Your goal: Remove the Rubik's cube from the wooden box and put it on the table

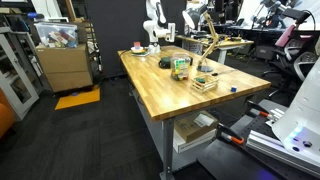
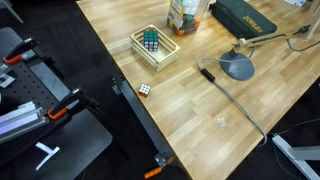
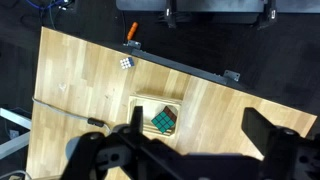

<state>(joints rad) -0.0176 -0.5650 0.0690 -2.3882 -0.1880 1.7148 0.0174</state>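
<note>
The Rubik's cube (image 2: 151, 40) lies inside the wooden box (image 2: 163, 56), green face up, near the table's (image 2: 200, 110) edge. In the wrist view the cube (image 3: 163, 121) sits in the box (image 3: 143, 102), seen from high above. My gripper (image 3: 198, 135) is open and empty, well above the table (image 3: 70, 80). Its left finger overlaps the box's edge in the picture, and its right finger is over bare wood. The box (image 1: 205, 82) also shows in an exterior view. The gripper is in view at the top of one exterior view.
A second, tinier multicoloured cube (image 2: 144, 89) lies on the table by the edge; it also shows in the wrist view (image 3: 126, 62). A green-and-yellow object (image 2: 183, 15), a dark case (image 2: 245, 17) and a lamp with a grey base (image 2: 238, 67) and cable stand nearby. An orange clamp (image 3: 131, 32) grips the table edge.
</note>
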